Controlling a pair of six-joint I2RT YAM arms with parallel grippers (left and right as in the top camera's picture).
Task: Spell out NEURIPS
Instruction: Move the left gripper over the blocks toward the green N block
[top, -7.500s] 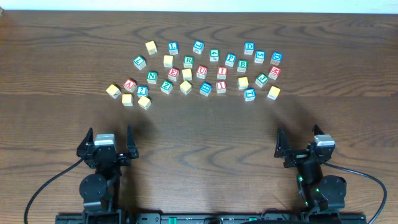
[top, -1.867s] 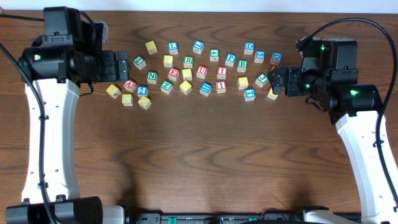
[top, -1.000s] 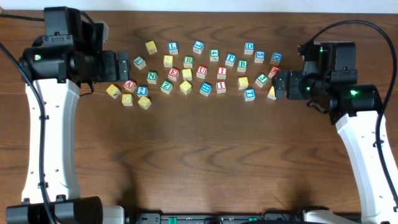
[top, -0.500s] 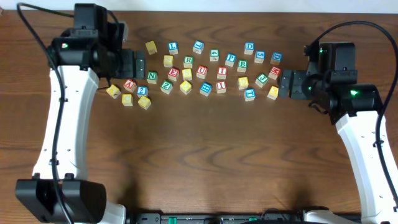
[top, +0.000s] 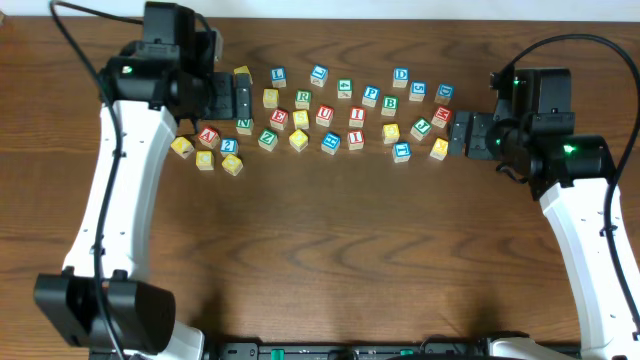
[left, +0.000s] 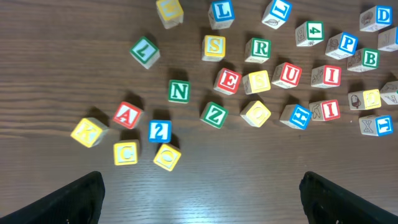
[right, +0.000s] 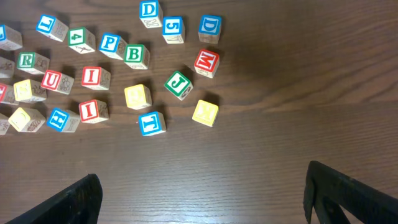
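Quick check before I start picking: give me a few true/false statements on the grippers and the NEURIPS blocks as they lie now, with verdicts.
1. The left gripper and right gripper are both open and empty. True.
2. The N touches the E. False: they lie apart, with a gap between them.
3. The U lies between a yellow block and an I. True.
4. The P is red. False: its face is blue.
5. The R sits beside the S. True.
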